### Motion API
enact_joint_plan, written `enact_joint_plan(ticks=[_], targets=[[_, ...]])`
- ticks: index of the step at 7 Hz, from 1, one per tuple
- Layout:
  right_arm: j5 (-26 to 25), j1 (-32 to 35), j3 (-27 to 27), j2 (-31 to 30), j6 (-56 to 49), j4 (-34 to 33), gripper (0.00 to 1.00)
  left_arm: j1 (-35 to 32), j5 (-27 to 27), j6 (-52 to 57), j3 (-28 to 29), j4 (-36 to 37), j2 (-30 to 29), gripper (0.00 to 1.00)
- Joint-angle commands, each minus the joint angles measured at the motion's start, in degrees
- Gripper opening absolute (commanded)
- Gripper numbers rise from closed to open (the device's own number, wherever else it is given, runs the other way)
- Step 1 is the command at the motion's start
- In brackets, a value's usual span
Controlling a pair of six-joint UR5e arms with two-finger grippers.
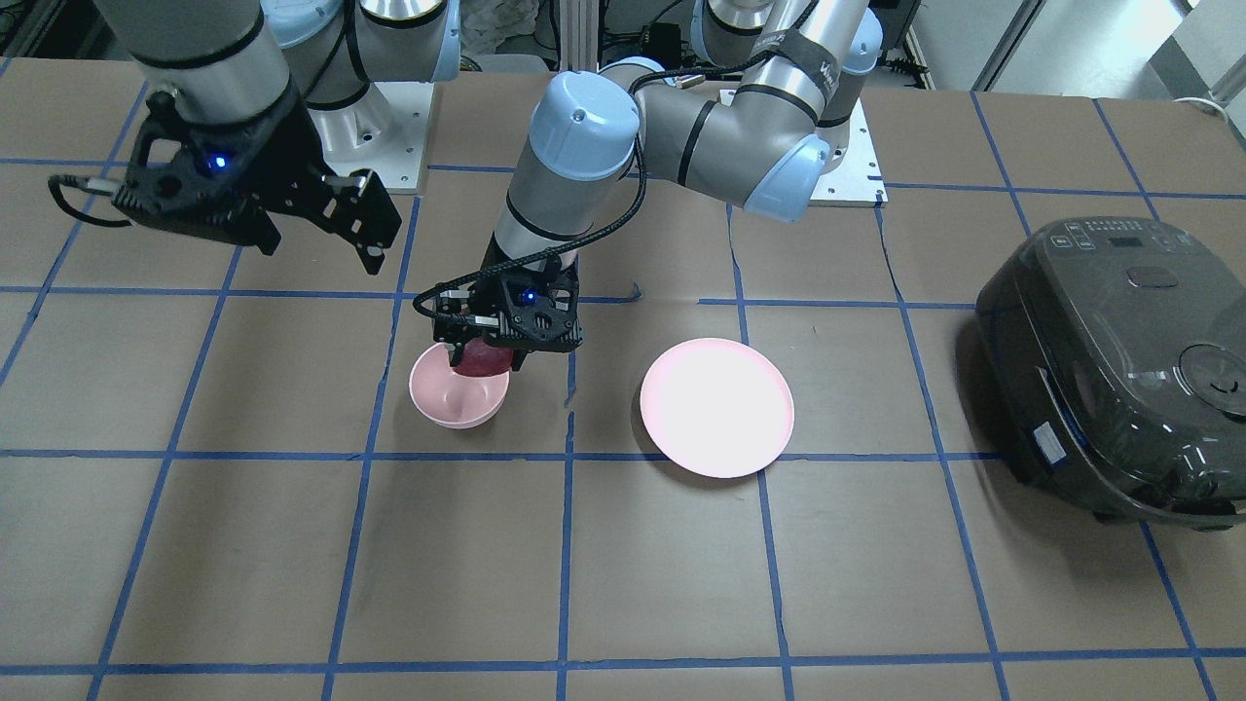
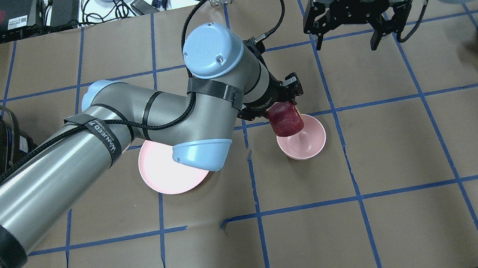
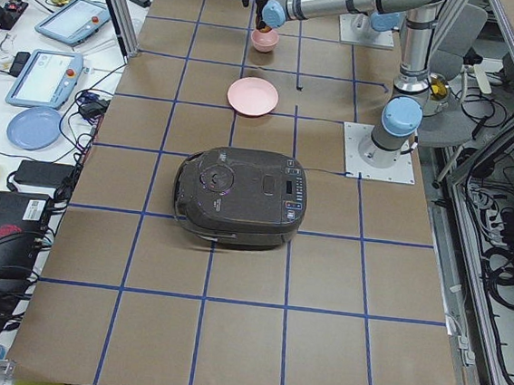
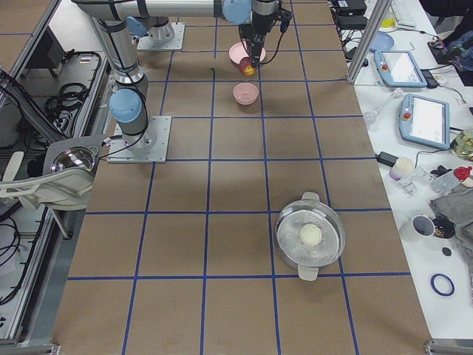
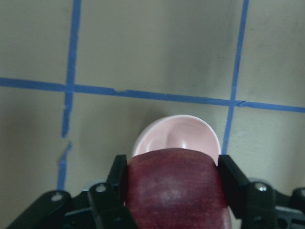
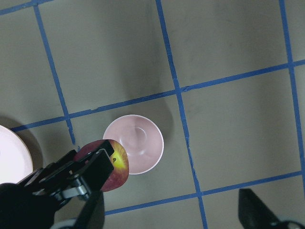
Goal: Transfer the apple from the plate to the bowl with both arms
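One apple [image 2: 285, 120] sits pinched in the left gripper [image 5: 175, 179], hanging above the bowl [image 2: 310, 143] edge.

Robot lab, no question: paper-covered worktop [image 1: 292, 565] gridded in blue tape [image 1: 564, 545], base plate [image 3: 355, 166] bolted on, teach pendants [image 3: 42, 79] at the side, cables [image 3: 496, 261] coiled below, aluminium post [image 3: 111, 6] alongside.

We see two silver-grey tubular arms, the left arm [image 2: 40, 180] and the right arm [image 1: 190, 44], with light blue joint caps. Black straps with white lettering bind a braided black cable. The skeletal black left gripper [image 1: 482, 360] and right gripper [image 2: 346, 38] each show a blue light.
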Motion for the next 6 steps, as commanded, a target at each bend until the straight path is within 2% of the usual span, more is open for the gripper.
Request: enact_joint_plan(ticks=[1, 4, 5, 6], targets=[[-0.48, 0.12, -0.84, -1.29, -0.41, 1.09, 1.0, -0.31, -0.57, -3.27, -0.02, 1.92, -3.01, 0.0], [-0.57, 0.12, -0.4, -0.06, -7.25, -1.01, 1.0, -2.14, -0.48, -6.45, -0.02, 5.96, -7.14, 0.0], [-0.57, 0.12, -0.4, -0.06, -9.18, -1.02, 1.0, -2.15, -0.48, -5.67, -0.02, 5.97, -8.37, 0.13], [-1.78, 0.12, -0.49, 0.03, -9.29, -0.94, 1.0, -2.67, -0.65, -5.57, -0.1, 6.06, -8.82, 0.33]])
